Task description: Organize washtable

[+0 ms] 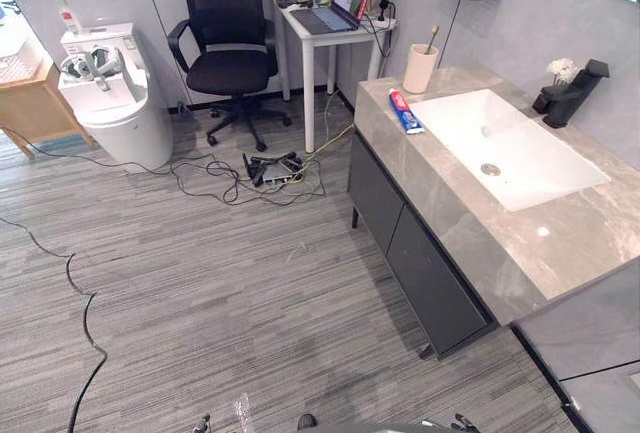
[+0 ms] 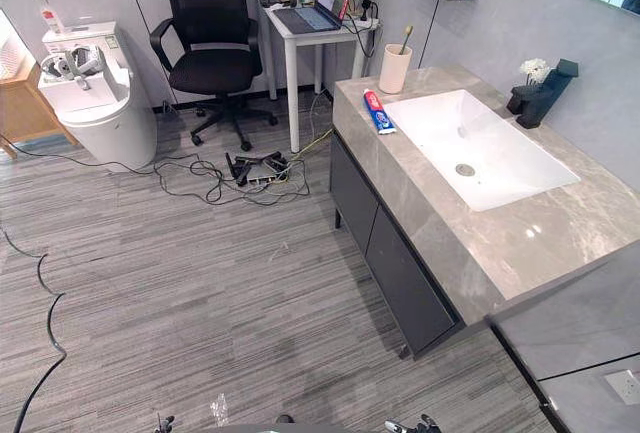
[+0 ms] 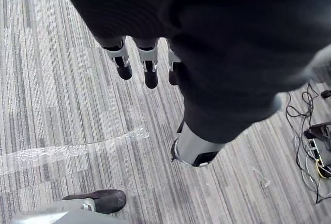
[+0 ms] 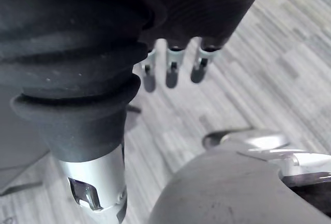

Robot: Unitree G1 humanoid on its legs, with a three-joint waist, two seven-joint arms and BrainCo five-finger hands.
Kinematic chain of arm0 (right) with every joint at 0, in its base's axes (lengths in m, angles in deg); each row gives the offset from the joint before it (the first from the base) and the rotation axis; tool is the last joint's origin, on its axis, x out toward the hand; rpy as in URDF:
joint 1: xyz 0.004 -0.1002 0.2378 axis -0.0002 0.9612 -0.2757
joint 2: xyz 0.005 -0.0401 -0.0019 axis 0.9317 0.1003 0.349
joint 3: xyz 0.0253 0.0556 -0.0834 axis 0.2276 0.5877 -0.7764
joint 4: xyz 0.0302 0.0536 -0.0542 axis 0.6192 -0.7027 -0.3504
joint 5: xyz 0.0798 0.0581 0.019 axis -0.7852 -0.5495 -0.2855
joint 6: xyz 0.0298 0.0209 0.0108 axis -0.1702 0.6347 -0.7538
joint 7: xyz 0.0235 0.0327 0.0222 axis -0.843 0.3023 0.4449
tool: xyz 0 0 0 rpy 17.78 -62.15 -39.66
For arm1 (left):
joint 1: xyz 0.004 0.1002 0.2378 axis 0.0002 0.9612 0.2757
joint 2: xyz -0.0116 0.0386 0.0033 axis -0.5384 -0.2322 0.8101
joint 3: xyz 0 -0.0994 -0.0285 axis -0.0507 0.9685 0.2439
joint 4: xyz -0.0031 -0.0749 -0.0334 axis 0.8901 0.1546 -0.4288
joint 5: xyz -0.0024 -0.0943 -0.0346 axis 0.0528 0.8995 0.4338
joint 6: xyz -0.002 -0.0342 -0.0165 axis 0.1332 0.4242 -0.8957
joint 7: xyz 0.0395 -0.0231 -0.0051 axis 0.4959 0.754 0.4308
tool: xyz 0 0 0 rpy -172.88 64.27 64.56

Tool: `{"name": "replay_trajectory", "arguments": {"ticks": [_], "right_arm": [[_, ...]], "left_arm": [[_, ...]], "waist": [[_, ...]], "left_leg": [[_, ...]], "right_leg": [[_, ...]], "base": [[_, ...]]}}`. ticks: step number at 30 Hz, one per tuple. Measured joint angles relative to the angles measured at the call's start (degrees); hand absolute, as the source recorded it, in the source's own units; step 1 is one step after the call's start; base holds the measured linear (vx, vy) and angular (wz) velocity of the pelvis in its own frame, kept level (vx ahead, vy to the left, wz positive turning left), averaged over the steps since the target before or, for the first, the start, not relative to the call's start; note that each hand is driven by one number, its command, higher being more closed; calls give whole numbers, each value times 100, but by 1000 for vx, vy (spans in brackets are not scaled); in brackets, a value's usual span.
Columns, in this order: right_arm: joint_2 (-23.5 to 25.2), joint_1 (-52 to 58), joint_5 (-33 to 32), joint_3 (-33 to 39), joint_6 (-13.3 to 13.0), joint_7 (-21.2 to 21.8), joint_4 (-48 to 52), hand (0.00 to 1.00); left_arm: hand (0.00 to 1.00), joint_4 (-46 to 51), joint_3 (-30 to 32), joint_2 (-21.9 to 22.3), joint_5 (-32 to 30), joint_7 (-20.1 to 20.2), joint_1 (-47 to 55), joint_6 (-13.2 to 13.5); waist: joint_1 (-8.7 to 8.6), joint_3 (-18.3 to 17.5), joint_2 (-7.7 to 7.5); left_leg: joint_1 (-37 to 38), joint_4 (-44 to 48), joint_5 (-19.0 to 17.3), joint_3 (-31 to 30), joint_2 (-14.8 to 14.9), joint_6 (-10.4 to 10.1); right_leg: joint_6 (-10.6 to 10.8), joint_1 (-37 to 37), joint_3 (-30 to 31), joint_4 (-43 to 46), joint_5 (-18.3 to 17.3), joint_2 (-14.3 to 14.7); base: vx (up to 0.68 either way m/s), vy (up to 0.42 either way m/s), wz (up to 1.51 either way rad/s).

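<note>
My left robot hand (image 3: pixel 150 71) and right robot hand (image 4: pixel 172 74) hang released and empty over the floor. The toothpaste tube (image 1: pixel 404 112) lies flat on the grey surface (image 1: pixel 530 243), just left of the sink (image 1: pixel 510 148), near the cup (image 1: pixel 419 68) holding a toothbrush (image 1: pixel 433 37). I judge it best to step closer and square up before reaching.
</note>
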Motion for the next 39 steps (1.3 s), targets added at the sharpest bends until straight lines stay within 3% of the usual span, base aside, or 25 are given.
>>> {"name": "replay_trajectory", "arguments": {"ticks": [7,8,10,11,13,14,15,16,18,21,22,24,25,28,30,31,32,33,34,35,36,37,38,39], "right_arm": [[68,-14,1,137,-1,2,2,0],[92,-17,3,248,1,3,2,0],[123,-47,2,408,3,1,0,0],[125,-44,0,511,12,0,-2,0],[170,98,-17,717,30,-1,26,0],[166,96,-45,754,34,2,75,0],[167,144,-65,759,26,15,282,0],[176,189,-85,794,15,20,407,0],[343,268,-169,853,0,8,449,0],[394,339,-197,922,-48,15,571,0],[387,370,-211,978,-40,19,630,0],[358,374,-215,974,-34,20,649,0],[339,373,-214,974,-22,19,657,0],[341,443,-210,970,35,14,804,0],[386,518,-209,975,39,2,863,0],[400,580,-209,980,40,2,872,0],[360,598,-208,1152,43,31,947,0],[291,562,-216,1102,47,30,1154,0],[334,545,-227,1027,40,20,1246,0],[381,512,-268,974,6,0,1227,0],[382,379,-346,948,6,-5,1049,0],[392,302,-408,943,15,-4,928,0],[448,183,-451,866,19,-12,809,0],[450,128,-455,743,-1,-11,800,0]], "left_arm": [[0,16,0,-22,131,-44,-1,48],[0,31,3,-24,146,-47,-20,51],[0,67,11,-21,155,-53,-83,52],[0,107,48,-15,156,-60,-82,53],[0,164,109,9,158,-59,-82,49],[0,160,136,46,157,-59,-79,43],[0,163,160,67,154,-54,-38,41],[0,163,164,82,148,-42,-31,36],[0,277,340,55,140,-35,-19,22],[0,314,540,133,130,-30,-83,12],[0,371,613,209,129,-32,-131,11],[0,393,620,259,94,-33,-229,-14],[0,420,611,374,63,-34,-383,-15],[0,461,613,501,18,-35,-491,-15],[0,460,647,506,-60,-24,-397,-26],[0,458,719,521,-62,-17,-358,-27],[0,387,1017,633,-68,54,-372,-70],[0,400,1324,736,-65,66,-356,-102],[0,429,1404,723,-67,72,-355,-100],[0,466,1436,672,-64,80,-380,-101],[0,465,1412,585,-58,77,-355,-106],[0,477,1384,547,-55,77,-336,-107],[0,496,1340,479,-60,73,-327,-106],[0,501,1333,463,-58,62,-330,-105]], "waist": [[9,48,-44],[15,54,-107],[33,175,-77],[138,232,-80],[174,244,-40],[176,290,-4],[177,334,6],[170,350,86],[175,353,-108],[157,354,-109],[148,349,-61],[142,354,9],[135,416,137],[117,470,223],[56,302,191],[4,232,181],[-64,111,267],[-68,89,411],[-23,107,416],[24,224,329],[115,276,240],[159,278,192],[187,285,30],[185,306,32]], "left_leg": [[-316,49,-13,-227,-91,14],[-520,341,-86,-267,-145,108],[-886,1126,-496,-370,-238,177],[-1114,1694,-855,-359,-307,253],[-1241,2518,-1479,-295,-337,428],[-1192,2677,-1619,-312,-358,496],[-1017,2803,-1756,-338,-399,551],[-829,2796,-1838,-373,-434,557],[-286,2567,-1978,-534,-505,611],[215,2132,-1962,-787,-502,646],[482,1885,-1931,-963,-470,684],[706,1638,-1935,-1154,-406,676],[977,1435,-1959,-1357,-301,623],[1396,1437,-2059,-1437,-228,438],[1627,1965,-2214,-1329,-235,155],[1615,2262,-2239,-1226,-260,87],[1376,3317,-2159,-903,-269,-45],[635,4885,-1254,-646,-103,-661],[224,5651,-1022,-519,-39,-779],[-578,7233,-1122,-114,419,-673],[-938,7757,-1233,28,646,-504],[-1176,7941,-1302,26,761,-399],[-1573,7930,-1440,-111,914,-353],[-1924,7597,-1615,-325,1051,-427]], "right_leg": [[72,-158,-323,-2,-76,-107],[119,-185,-450,41,-122,-173],[202,-150,-618,145,-237,-295],[305,-107,-715,304,-386,-373],[812,-70,-893,1184,-724,-619],[755,-257,-830,1839,-763,-651],[340,-855,-632,3388,-554,-789],[24,-1278,-446,4334,-471,-819],[127,-1840,-439,5332,-584,-675],[93,-2131,-651,5015,-840,-344],[34,-2304,-785,4443,-977,-20],[-38,-2518,-767,3726,-962,283],[-302,-2734,-783,3017,-766,558],[-702,-3037,-1209,2397,-315,690],[-1535,-3059,-2064,2219,124,849],[-1737,-2964,-2173,2022,235,983],[-2119,-2753,-2036,1811,353,1275],[-2098,-2502,-1769,1689,169,1568],[-2112,-2335,-1566,1580,121,1695],[-2062,-1693,-1128,1284,53,1950],[-2048,-1331,-708,1186,53,2041],[-2045,-1140,-474,1115,55,2055],[-2020,-747,18,1007,59,2046],[-1800,-394,474,906,42,2021]], "base": [[-28,-8,25],[77,36,59],[100,84,52],[126,142,35],[132,126,41],[114,85,27],[177,115,17],[268,145,19],[347,119,20],[465,72,25],[394,43,35],[518,39,56],[552,27,72],[747,13,58],[705,-6,23],[832,-20,7],[824,29,-45],[974,21,-75],[933,19,-137],[762,-28,-148],[770,-12,-156],[592,31,-163],[688,96,-179],[764,180,-179]]}}
